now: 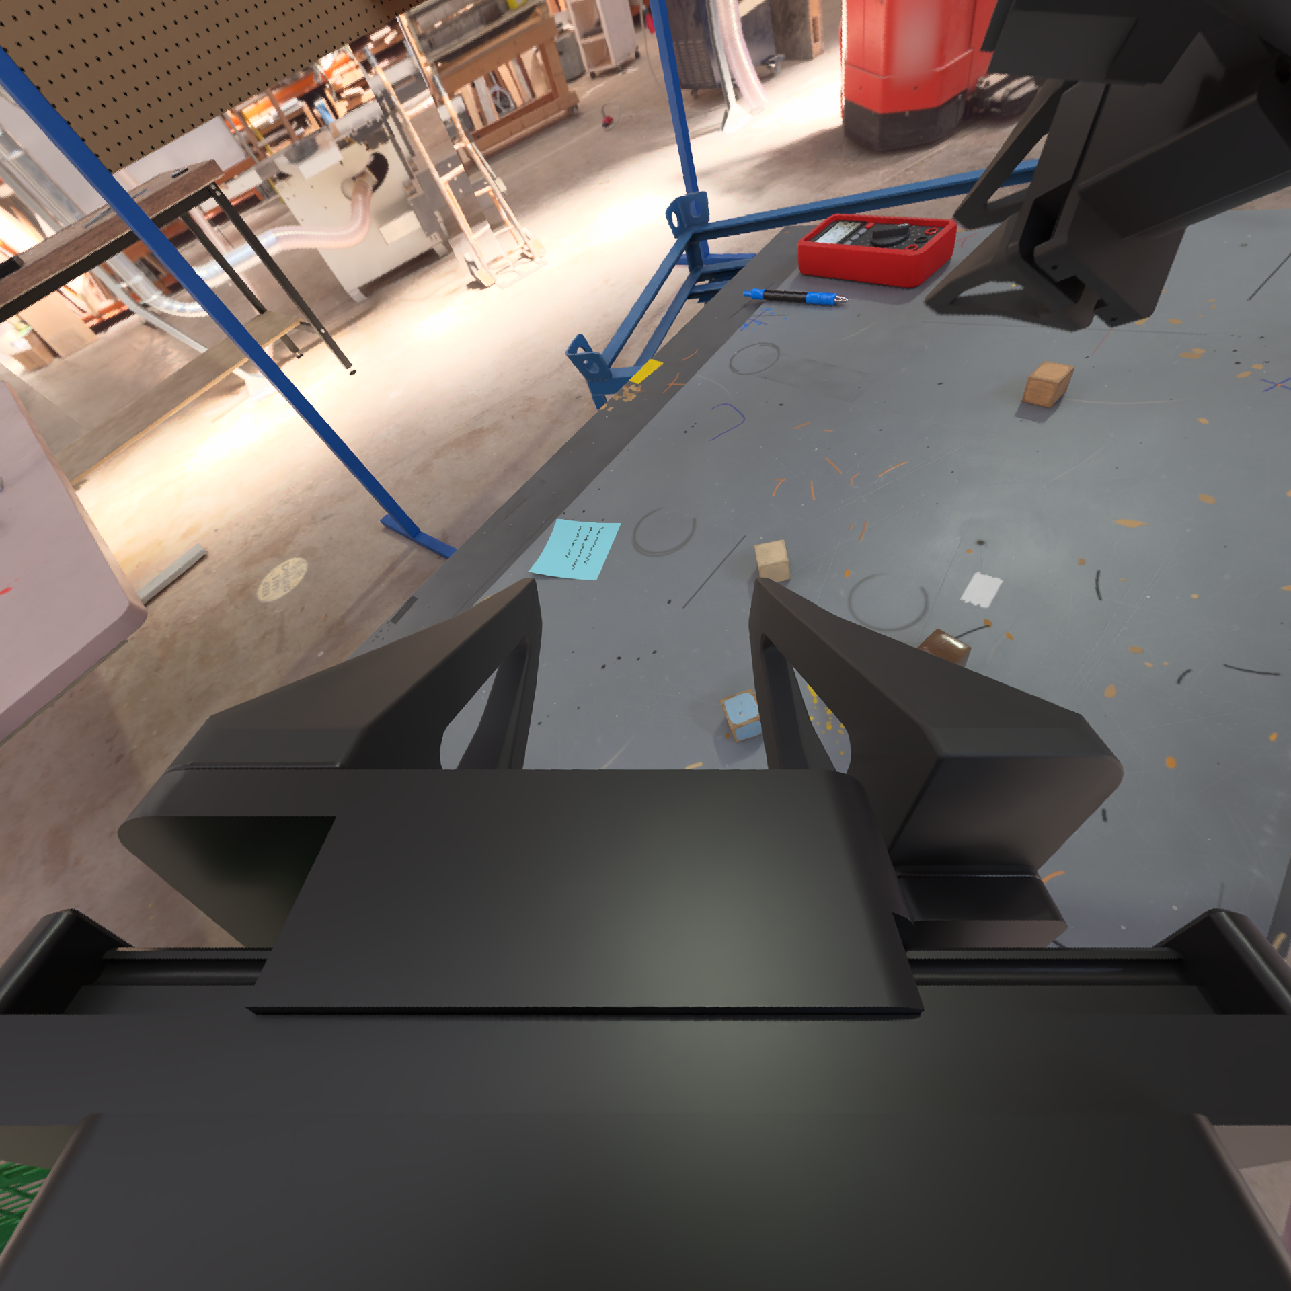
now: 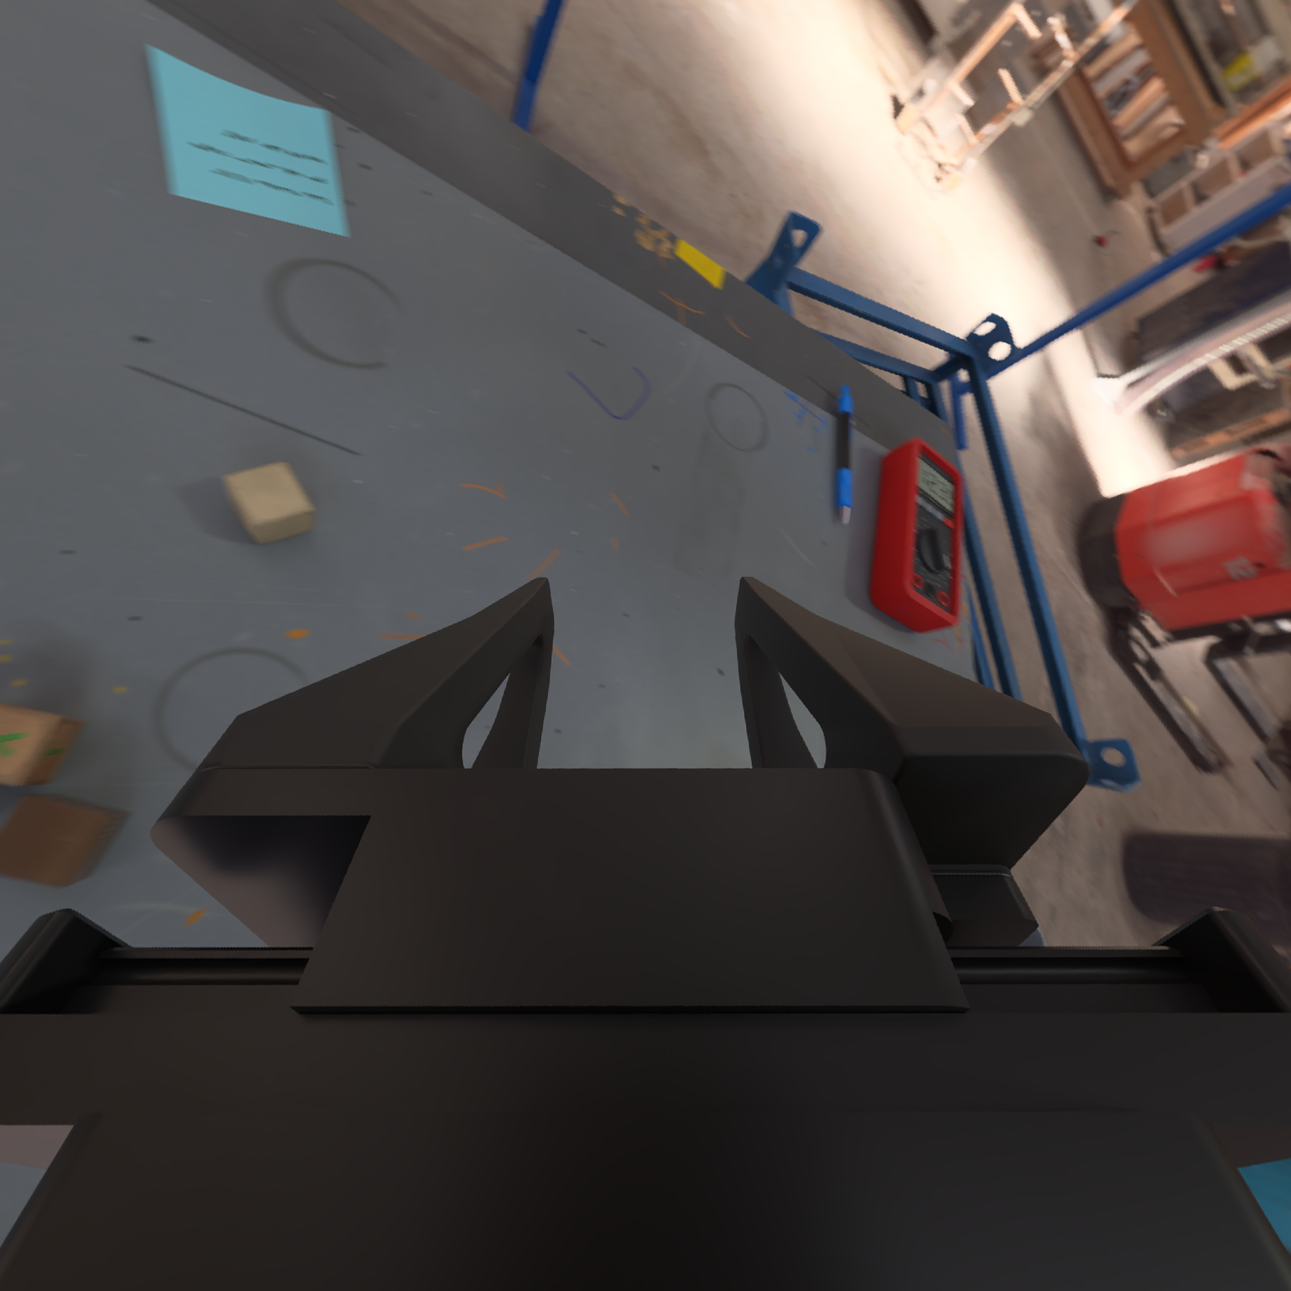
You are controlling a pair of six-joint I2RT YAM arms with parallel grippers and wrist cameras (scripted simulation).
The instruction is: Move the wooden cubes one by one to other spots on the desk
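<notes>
Several wooden cubes lie on the grey desk (image 1: 943, 489). In the left wrist view I see a pale cube (image 1: 772, 559), a tan cube (image 1: 1048, 383), a dark brown cube (image 1: 944, 646) and a cube with a blue face (image 1: 740, 714). My left gripper (image 1: 646, 587) is open and empty above the desk, the pale cube just past its right fingertip. In the right wrist view my right gripper (image 2: 644, 587) is open and empty over bare desk (image 2: 454, 419). To its left are the pale cube (image 2: 267, 501), a cube with green marks (image 2: 35, 744) and a dark brown cube (image 2: 56, 838).
A red multimeter (image 1: 877, 248) (image 2: 918, 534) and a blue pen (image 1: 796, 297) (image 2: 844, 454) lie near the desk's far corner. A light blue note (image 1: 576, 548) (image 2: 251, 147) lies by the desk edge. The right arm (image 1: 1118, 174) hangs above the desk. A blue frame (image 1: 688, 230) stands off the edge.
</notes>
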